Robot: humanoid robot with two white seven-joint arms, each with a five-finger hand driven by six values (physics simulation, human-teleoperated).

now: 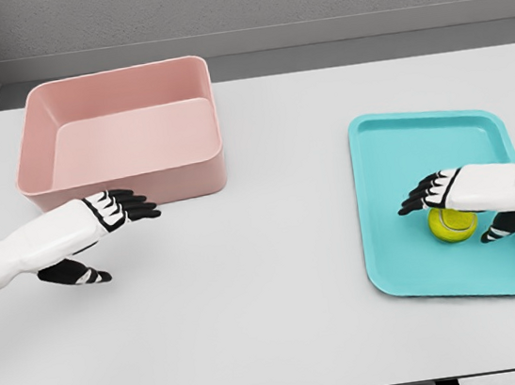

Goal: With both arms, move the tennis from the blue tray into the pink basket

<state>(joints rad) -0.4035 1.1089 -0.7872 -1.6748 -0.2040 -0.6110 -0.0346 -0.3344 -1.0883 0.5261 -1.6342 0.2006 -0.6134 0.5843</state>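
A yellow-green tennis ball lies on the blue tray at the right of the table. My right hand hovers right over the ball, fingers extended to the left above it and thumb below, open and not closed around it. The pink basket stands at the back left, with nothing visible inside. In front of the basket's near wall, my left hand is held flat, its fingers pointing right, open and holding nothing.
The white table stretches between the basket and the tray. Its front edge runs along the bottom of the view. A grey wall rises behind the table.
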